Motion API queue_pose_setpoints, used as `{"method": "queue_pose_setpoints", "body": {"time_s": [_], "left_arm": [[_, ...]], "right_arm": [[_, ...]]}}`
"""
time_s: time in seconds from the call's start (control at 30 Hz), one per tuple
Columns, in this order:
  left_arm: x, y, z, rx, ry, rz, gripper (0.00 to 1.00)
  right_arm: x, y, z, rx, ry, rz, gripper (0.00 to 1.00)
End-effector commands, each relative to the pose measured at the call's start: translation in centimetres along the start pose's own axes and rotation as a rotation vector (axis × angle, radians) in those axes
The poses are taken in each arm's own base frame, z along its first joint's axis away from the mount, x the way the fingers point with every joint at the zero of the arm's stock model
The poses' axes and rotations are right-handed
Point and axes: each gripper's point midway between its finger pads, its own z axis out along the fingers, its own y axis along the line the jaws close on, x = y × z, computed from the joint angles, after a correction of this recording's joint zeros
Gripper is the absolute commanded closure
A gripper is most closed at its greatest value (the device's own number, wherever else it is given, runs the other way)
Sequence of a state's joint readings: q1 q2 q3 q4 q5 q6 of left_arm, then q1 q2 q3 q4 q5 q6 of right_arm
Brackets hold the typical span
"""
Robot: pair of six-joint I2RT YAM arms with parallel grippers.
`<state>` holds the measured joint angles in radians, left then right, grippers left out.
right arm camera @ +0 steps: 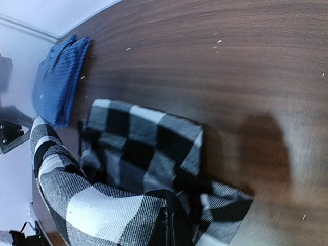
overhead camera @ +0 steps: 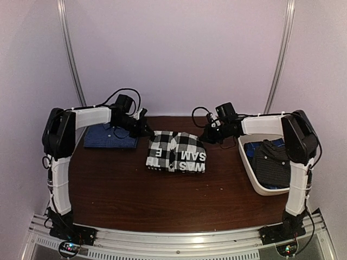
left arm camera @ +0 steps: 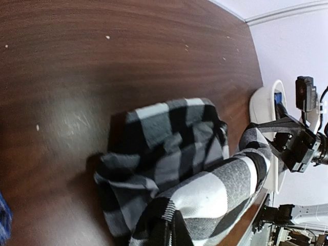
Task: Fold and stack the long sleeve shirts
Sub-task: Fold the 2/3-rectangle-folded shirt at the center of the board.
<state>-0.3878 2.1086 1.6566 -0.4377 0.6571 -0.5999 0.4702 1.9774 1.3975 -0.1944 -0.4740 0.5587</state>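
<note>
At the middle of the dark wooden table (overhead camera: 108,184) lies the black-and-white checked shirt (overhead camera: 176,151), bunched into a rough, partly folded block with its far edge drawn up off the wood. The left gripper (overhead camera: 145,130) is clamped on that raised edge at the shirt's far left corner, and the right gripper (overhead camera: 209,135) is pinched onto the far right corner. Both wrist views show a band of checked cloth running up from the heap into the closed fingers, which are mostly hidden by the fabric. Between the two grips the lifted cloth hangs in a sagging roll above the rest of the shirt. Just beside the left gripper, toward the table's far left, the dark blue shirt (overhead camera: 111,137) lies flat and folded, apart from the checked one. On the right side of the table sits the white basket (overhead camera: 255,181), with the dark charcoal shirt (overhead camera: 271,162) crumpled inside it over a bit of blue cloth.
</note>
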Motion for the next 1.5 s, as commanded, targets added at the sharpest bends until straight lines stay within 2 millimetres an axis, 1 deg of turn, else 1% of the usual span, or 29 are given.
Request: {"method": "queue_pose_setpoints", "body": {"time_s": [0.0, 0.07, 0.1, 0.2, 0.23, 0.3, 0.37, 0.47, 0.5, 0.53, 0.6, 0.67, 0.73, 0.77, 0.83, 0.9, 0.97, 1.03, 1.13, 1.17, 1.3, 1.37, 1.43, 1.47], "left_arm": [[-2.3, 1.2, 4.0, 0.074, 0.011, 0.040, 1.00], [-2.9, 1.8, 5.0, 0.076, 0.002, 0.028, 1.00], [-2.8, 2.1, 5.3, 0.076, -0.002, 0.018, 1.00], [-1.5, 2.9, 5.7, 0.068, 0.007, -0.015, 1.00], [-0.9, 2.7, 5.5, 0.065, 0.005, -0.021, 1.00], [0.4, 2.3, 4.8, 0.053, -0.010, -0.030, 1.00], [1.7, 1.5, 3.7, 0.039, -0.028, -0.032, 1.00], [2.9, -0.6, 1.8, 0.028, -0.070, -0.036, 1.00], [3.1, -1.9, 1.0, 0.028, -0.090, -0.024, 1.00], [3.5, -2.0, 0.9, 0.018, -0.095, -0.029, 1.00], [3.6, -3.1, 0.3, 0.021, -0.111, -0.027, 1.00], [3.2, -2.9, 0.1, 0.008, -0.126, -0.028, 1.00], [2.4, -2.5, 0.4, -0.007, -0.130, -0.025, 1.00], [1.9, -2.6, 0.5, 0.001, -0.125, -0.020, 1.00], [1.4, -1.9, 0.9, -0.005, -0.123, -0.029, 1.00], [0.7, -0.9, 1.1, -0.016, -0.135, -0.042, 1.00], [0.2, 0.5, 1.1, -0.032, -0.140, -0.065, 1.00], [0.0, 2.2, 1.0, -0.067, -0.150, -0.096, 1.00], [-0.5, 4.3, 0.9, -0.084, -0.165, -0.125, 1.00], [-0.5, 5.2, 1.3, -0.092, -0.159, -0.135, 1.00], [-1.0, 6.9, 2.5, -0.117, -0.140, -0.142, 1.00], [-1.1, 7.7, 3.0, -0.138, -0.136, -0.151, 1.00], [-1.1, 8.5, 3.2, -0.160, -0.139, -0.162, 1.00], [-1.1, 8.9, 3.2, -0.177, -0.143, -0.169, 1.00]], "right_arm": [[-3.0, -3.0, 3.5, 0.060, -0.037, -0.012, 1.00], [-2.9, -4.4, 4.8, 0.091, -0.030, -0.014, 1.00], [-2.9, -4.7, 5.2, 0.099, -0.025, -0.016, 1.00], [-2.2, -5.0, 6.1, 0.091, -0.006, -0.024, 1.00], [-2.0, -5.0, 6.1, 0.095, 0.001, -0.031, 1.00], [-1.8, -4.7, 5.6, 0.119, 0.000, -0.062, 1.00], [-1.9, -3.9, 4.5, 0.128, -0.020, -0.090, 1.00], [-2.1, -2.7, 2.6, 0.147, -0.049, -0.141, 1.00], [-2.2, -2.3, 1.9, 0.153, -0.060, -0.156, 1.00], [-2.2, -2.1, 1.3, 0.160, -0.070, -0.164, 1.00], [-2.4, -2.0, 0.3, 0.168, -0.099, -0.176, 1.00], [-2.6, -2.4, -0.2, 0.192, -0.120, -0.185, 1.00], [-2.9, -2.8, -0.4, 0.205, -0.131, -0.184, 1.00], [-3.2, -2.8, -0.4, 0.201, -0.138, -0.184, 1.00], [-4.0, -2.8, -0.4, 0.196, -0.161, -0.185, 1.00], [-4.7, -3.0, 0.1, 0.189, -0.172, -0.184, 1.00], [-5.4, -3.1, 1.2, 0.179, -0.166, -0.183, 1.00], [-6.0, -3.0, 1.9, 0.171, -0.165, -0.180, 1.00], [-7.0, -2.7, 2.8, 0.157, -0.178, -0.168, 1.00], [-7.4, -2.8, 3.1, 0.157, -0.185, -0.162, 1.00], [-8.4, -3.6, 4.7, 0.168, -0.188, -0.140, 1.00], [-9.0, -4.1, 5.2, 0.176, -0.194, -0.135, 1.00], [-9.8, -4.2, 5.3, 0.171, -0.200, -0.130, 1.00], [-10.2, -4.1, 5.1, 0.168, -0.206, -0.130, 0.94]]}}
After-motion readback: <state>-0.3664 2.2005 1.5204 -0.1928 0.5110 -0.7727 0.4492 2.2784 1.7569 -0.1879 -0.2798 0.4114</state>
